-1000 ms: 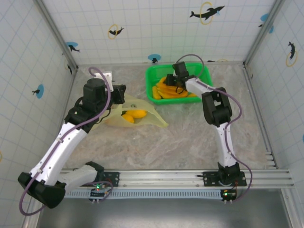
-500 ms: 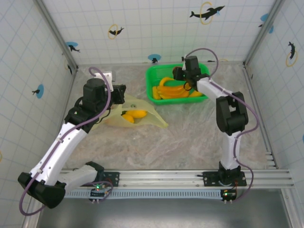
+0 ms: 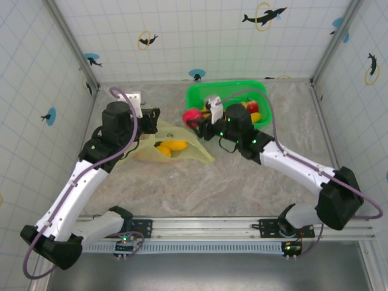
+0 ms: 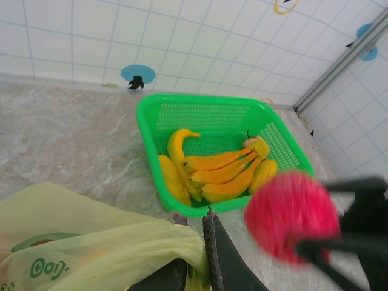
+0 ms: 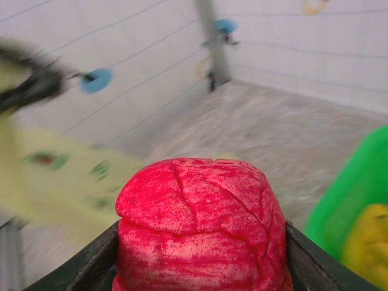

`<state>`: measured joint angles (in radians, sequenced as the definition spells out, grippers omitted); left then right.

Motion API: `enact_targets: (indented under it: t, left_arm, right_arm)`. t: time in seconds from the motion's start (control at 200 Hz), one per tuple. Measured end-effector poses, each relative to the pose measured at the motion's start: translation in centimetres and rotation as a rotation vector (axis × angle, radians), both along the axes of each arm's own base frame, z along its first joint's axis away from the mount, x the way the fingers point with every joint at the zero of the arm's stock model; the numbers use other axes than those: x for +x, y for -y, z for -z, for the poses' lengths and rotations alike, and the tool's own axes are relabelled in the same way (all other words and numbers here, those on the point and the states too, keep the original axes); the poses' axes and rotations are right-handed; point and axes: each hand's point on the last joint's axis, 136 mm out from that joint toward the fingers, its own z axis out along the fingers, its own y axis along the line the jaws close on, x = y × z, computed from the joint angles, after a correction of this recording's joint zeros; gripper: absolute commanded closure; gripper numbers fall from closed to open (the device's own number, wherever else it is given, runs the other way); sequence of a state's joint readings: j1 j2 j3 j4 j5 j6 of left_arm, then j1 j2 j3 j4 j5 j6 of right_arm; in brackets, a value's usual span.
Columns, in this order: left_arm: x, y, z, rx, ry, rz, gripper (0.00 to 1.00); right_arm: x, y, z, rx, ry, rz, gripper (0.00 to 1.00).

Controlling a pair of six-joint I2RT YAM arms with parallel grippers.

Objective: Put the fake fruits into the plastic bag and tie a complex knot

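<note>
Right end effector (image 3: 196,118) clamped on red fruit (image 5: 200,224), upper centre of top view, between green basket (image 3: 259,90) and plastic bag (image 3: 182,151). Bag lies on surface (image 3: 242,182), left of centre. Left end effector (image 4: 195,257) apparently pinched shut on bag rim. Two yellow fruits (image 3: 171,147) inside bag. Bananas (image 4: 221,176) in basket, centre of left wrist view.

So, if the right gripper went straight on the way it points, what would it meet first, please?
Probably the plastic bag, near the raised edge pinched by the left gripper; depth is unclear. The right gripper holds a red fruit.
</note>
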<state>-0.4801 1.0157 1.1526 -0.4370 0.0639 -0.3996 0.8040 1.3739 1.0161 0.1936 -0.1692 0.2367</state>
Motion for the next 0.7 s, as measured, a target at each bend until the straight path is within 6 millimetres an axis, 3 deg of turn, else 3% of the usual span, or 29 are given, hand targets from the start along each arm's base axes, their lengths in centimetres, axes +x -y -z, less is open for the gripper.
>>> enact_targets:
  t: [0.14,0.24,0.55,0.701]
  left_arm:
    - [-0.2,0.0,-0.3,-0.006,0.008,0.004,0.88]
    - [-0.4,-0.1,-0.6,-0.01,0.016,0.004,0.88]
    - [-1.3,-0.4,-1.8,-0.03,0.049,0.012,0.88]
    - [-1.5,-0.3,-1.6,-0.034,0.045,0.025,0.88]
  right_arm:
    - [-5.1,-2.1,4.1,-0.104,0.022,-0.096,0.44]
    - [-6.6,-2.7,7.1,-0.182,0.02,-0.123,0.44]
    - [-4.4,-2.8,13.8,-0.367,0.009,-0.058,0.43]
    - [-1.5,-4.8,15.3,-0.418,0.003,-0.045,0.42]
